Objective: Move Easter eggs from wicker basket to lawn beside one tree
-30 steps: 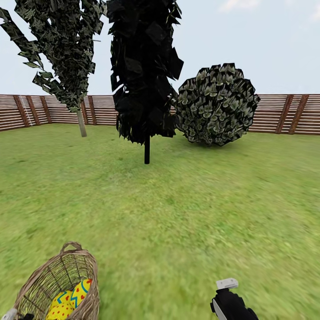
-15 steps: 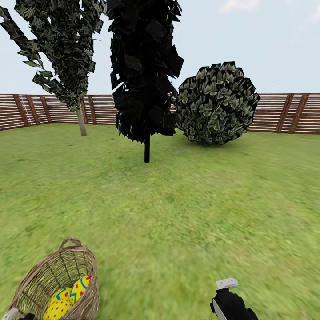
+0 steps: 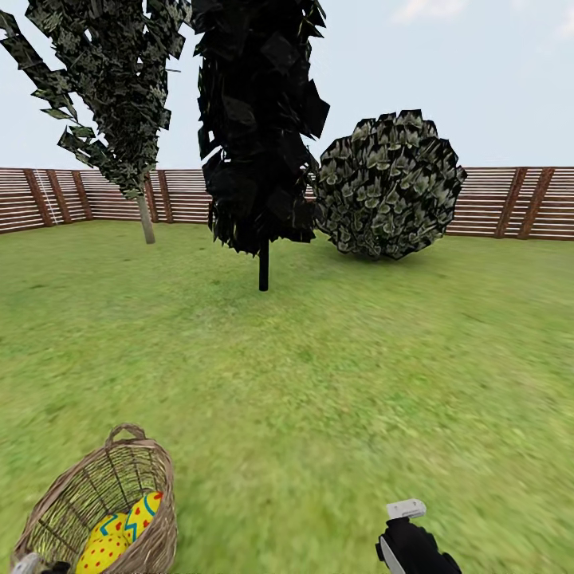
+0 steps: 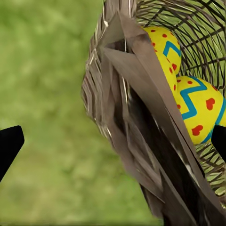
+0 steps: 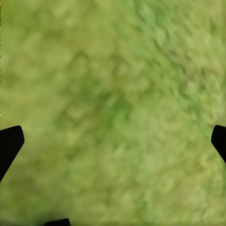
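Observation:
The wicker basket point(image 3: 96, 494) lies tilted on the lawn point(image 3: 319, 383) at the near left. The yellow Easter eggs point(image 3: 142, 514) with red dots and blue zigzags lie inside it. In the left wrist view the basket's woven rim point(image 4: 136, 117) is very close, with the eggs point(image 4: 197, 108) behind it. My left gripper point(image 4: 115, 141) is open, its dark fingertips wide apart on either side of the rim; in the head view a bit of this gripper point(image 3: 28, 564) shows at the basket's near edge. My right gripper point(image 3: 408, 532) hangs open over bare grass point(image 5: 113, 103). A tree point(image 3: 146, 219) with a pale trunk stands far left.
A near-black tree point(image 3: 263, 267) with a thin trunk stands mid-lawn ahead, and a round leafy bush point(image 3: 389, 187) sits to its right. A brown slat fence point(image 3: 510, 203) closes the far side. Open grass stretches between the basket and the trees.
The whole view has shifted slightly, so the camera has moved. The basket now sits a little higher and further left in the picture. The right gripper holds its place.

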{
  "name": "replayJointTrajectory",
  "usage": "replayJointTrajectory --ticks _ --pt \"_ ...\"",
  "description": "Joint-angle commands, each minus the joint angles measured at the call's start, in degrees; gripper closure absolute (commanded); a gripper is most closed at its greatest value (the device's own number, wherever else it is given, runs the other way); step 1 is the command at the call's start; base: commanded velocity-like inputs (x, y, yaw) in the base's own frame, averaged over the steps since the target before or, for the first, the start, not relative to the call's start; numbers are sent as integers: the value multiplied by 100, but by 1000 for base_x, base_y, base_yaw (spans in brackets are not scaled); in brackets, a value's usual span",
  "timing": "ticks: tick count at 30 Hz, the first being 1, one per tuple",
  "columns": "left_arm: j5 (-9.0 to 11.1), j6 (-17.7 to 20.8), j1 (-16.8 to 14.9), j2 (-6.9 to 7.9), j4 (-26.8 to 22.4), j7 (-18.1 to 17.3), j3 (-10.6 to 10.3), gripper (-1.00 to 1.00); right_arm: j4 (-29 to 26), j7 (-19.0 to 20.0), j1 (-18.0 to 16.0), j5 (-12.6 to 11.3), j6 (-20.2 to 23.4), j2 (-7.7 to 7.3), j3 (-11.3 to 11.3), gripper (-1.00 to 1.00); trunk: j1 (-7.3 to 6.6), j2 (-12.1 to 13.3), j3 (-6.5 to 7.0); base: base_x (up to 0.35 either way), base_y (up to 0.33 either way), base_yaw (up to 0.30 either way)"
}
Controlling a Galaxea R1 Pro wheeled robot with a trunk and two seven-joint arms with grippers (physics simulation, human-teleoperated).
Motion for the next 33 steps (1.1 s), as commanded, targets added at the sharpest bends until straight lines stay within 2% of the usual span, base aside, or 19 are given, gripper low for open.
replayJointTrajectory --ticks 1,4,8,13,33 --pt "58 20 -3 -4 -2 -4 -23 100 -7 -3 -2 43 52 -2 21 -100 -1 -2 -6 0 0 0" --pt "51 -118 -3 -46 -2 -72 -23 100 -1 -3 -2 44 52 4 21 -100 -1 -2 -6 0 0 0" --pt "51 -131 -3 -59 -2 -72 -27 100 145 -3 -2 56 37 6 111 -100 -1 -2 -6 0 0 0" --pt "51 -132 -3 -101 -2 -69 -25 100 151 -3 -2 56 32 31 118 -100 -1 -2 -6 0 0 0" --pt "34 -132 -3 -108 -2 -78 -32 100 157 -3 -2 56 8 32 118 -100 -1 -2 -6 0 0 0"
